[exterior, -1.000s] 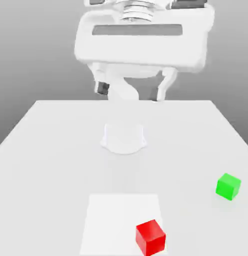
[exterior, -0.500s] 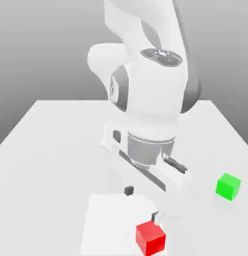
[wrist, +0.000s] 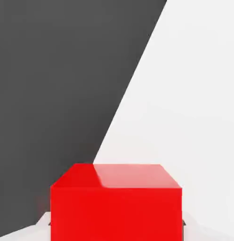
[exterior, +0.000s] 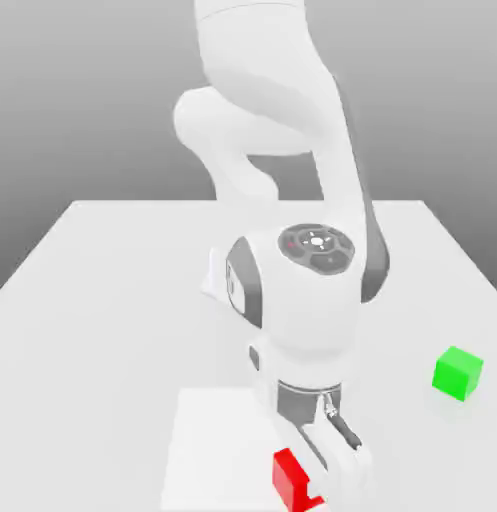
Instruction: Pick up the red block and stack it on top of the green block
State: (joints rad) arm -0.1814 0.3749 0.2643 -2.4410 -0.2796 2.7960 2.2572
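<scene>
The red block rests on a paler square patch near the table's front edge, and the robot's hand covers its right part in the exterior view. My gripper has come straight down over it and is shut on the red block. In the hand view the red block sits close up, squarely between the fingers, one top face catching the light. The green block stands by itself on the table at the exterior view's right, well apart from the gripper.
The white table stretches back to the arm's base. The bent arm towers over the middle of the table. In the hand view the table edge runs diagonally, with dark floor beyond it.
The hand has dropped from high above the table down onto the red block. Its fingers, wide apart before, have closed on the block. Neither block has moved.
</scene>
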